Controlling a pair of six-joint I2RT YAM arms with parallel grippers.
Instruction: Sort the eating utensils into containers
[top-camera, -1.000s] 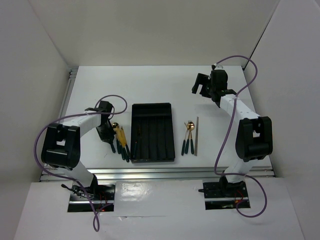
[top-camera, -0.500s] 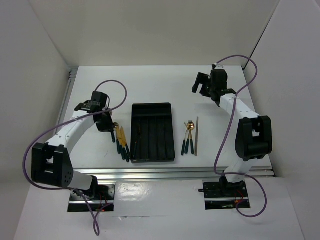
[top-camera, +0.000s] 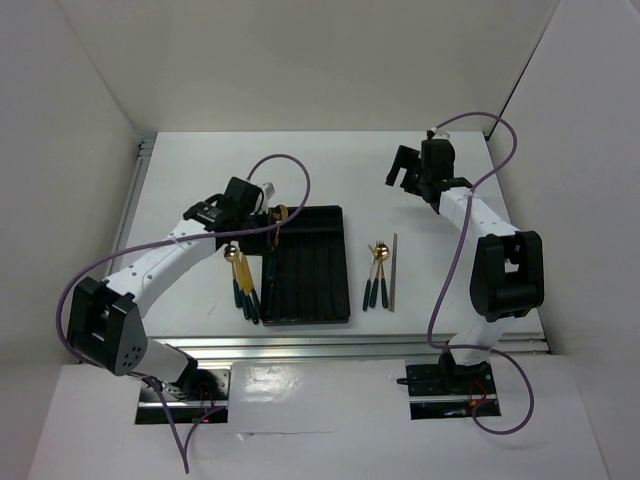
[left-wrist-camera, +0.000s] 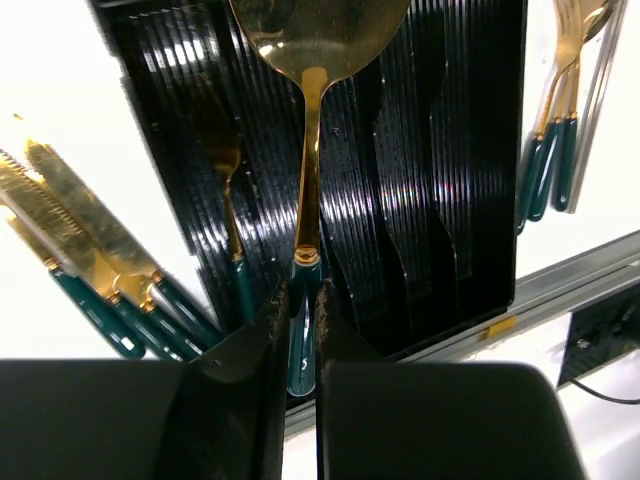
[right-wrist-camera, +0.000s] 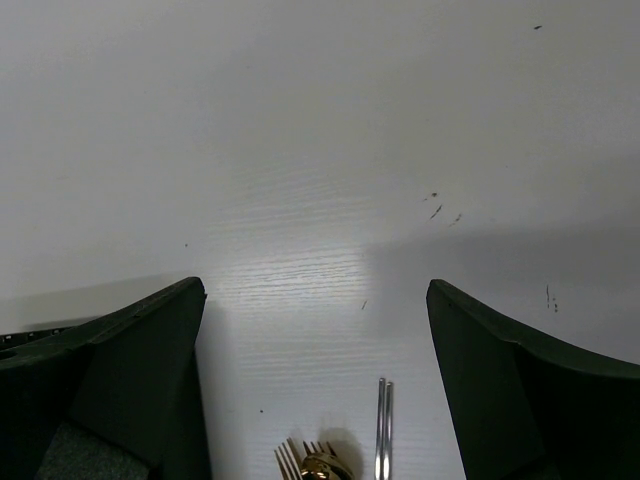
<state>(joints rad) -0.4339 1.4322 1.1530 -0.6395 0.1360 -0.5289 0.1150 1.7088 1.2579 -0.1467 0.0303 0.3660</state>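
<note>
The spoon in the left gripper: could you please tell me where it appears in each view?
Top external: left of centre, the spoon hangs over the far left corner of the black tray.
Left wrist: centre, bowl at top, teal handle pinched by the left gripper.
Right wrist: not in it.
Shared landmark: the grey stick, in all three.

Black tray (top-camera: 325, 275) w/ lengthwise slots. One gold-head, teal-handle spoon (left-wrist-camera: 309, 150) held above tray's left side; another utensil (left-wrist-camera: 233, 235) lies in a slot by its left edge. Knives (top-camera: 244, 286) just left of tray — forks, a spoon & grey stick (top-camera: 394, 272) just right.
</note>
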